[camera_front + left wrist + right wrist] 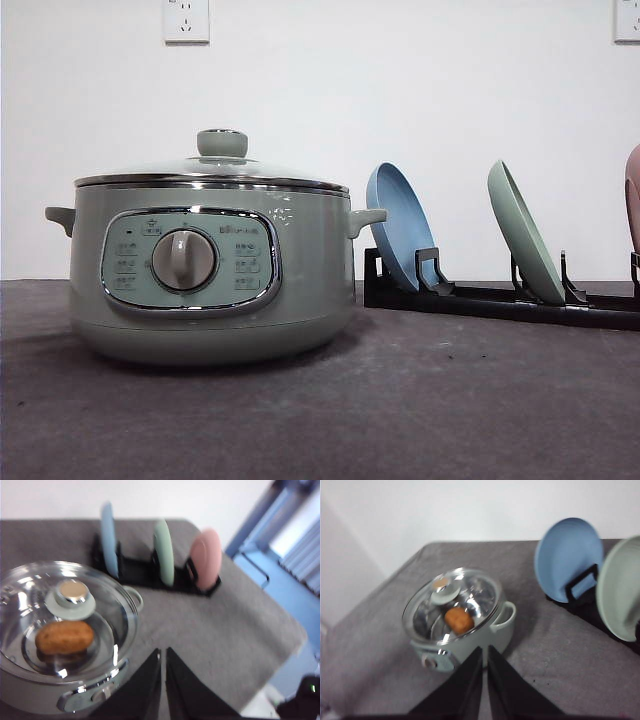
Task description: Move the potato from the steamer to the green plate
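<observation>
The steamer (212, 265) is set on the grey table (450, 400), its glass lid (65, 612) closed. The potato (64, 637) is seen through the lid, lying inside the steamer beside the lid knob (73, 593).

The black dish rack (500, 297) is placed behind and to the right of the steamer. The blue plate (400, 225), the green plate (526, 232) and a pink plate (206, 558) are held on edge in it, tilted, each in its own slot, the green plate between the other two.

The left gripper (163, 680) is held above the table just beside the steamer, fingers nearly together, nothing grasped. The right gripper (484, 680) is held high over the table in front of the steamer, fingers likewise nearly closed and empty.

Small markings are printed around the control dial (184, 260), too small to be read.
</observation>
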You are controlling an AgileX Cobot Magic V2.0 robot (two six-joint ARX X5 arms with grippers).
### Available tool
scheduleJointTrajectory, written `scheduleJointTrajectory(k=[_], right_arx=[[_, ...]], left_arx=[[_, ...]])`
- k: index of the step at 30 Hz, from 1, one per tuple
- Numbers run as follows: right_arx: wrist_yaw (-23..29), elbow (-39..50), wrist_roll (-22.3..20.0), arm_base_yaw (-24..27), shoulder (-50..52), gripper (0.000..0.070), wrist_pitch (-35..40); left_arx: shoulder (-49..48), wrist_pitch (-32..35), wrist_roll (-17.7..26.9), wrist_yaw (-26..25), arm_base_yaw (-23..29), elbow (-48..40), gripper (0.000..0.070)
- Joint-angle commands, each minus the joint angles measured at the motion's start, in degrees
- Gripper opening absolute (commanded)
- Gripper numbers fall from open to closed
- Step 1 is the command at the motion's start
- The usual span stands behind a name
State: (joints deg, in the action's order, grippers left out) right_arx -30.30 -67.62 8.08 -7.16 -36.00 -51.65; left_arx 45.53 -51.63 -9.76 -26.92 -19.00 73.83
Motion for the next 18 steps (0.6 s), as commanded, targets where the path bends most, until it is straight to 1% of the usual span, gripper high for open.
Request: scheduleJointTrajectory(k=[1,4,7,11,15,17,18], right_arx=[[-0.3,-1.6,-6.6,-1.8,-1.0,0.0005,-0.9],[-0.3,-1.9,-8.6,-4.5,-1.5,0.0006,-2.0],[-0.7,-1.9,-8.7,-6.1,-1.4,0.0006,-2.5],[-1.5,-1.9,-8.6,-6.4,-1.3,0.0006,-2.5],[-1.2,-1.9,-8.6,-6.4,-1.3,0.0007,-2.4],[-1.2,-1.9,-8.6,-6.4,-1.4,0.0008,-2.3],[-1.2,-1.9,-8.6,-6.4,-1.4,0.0008,-2.3]], left_arx=[[0.7,-0.1,3.7,-0.2,-0.7,1.3,0.001],[0.6,-0.4,4.5,-0.2,-1.6,1.3,0.001],[0.2,-2.1,5.8,-0.2,-2.4,1.3,0.0011],[0.1,-3.6,8.8,-0.2,-3.3,1.3,0.0016],[0.1,-3.6,9.1,-0.2,-3.3,1.3,0.003],[0.3,-3.6,9.1,-0.2,-3.3,1.3,0.0055],[0.4,-3.6,9.1,-0.2,-3.3,1.3,0.0104]])
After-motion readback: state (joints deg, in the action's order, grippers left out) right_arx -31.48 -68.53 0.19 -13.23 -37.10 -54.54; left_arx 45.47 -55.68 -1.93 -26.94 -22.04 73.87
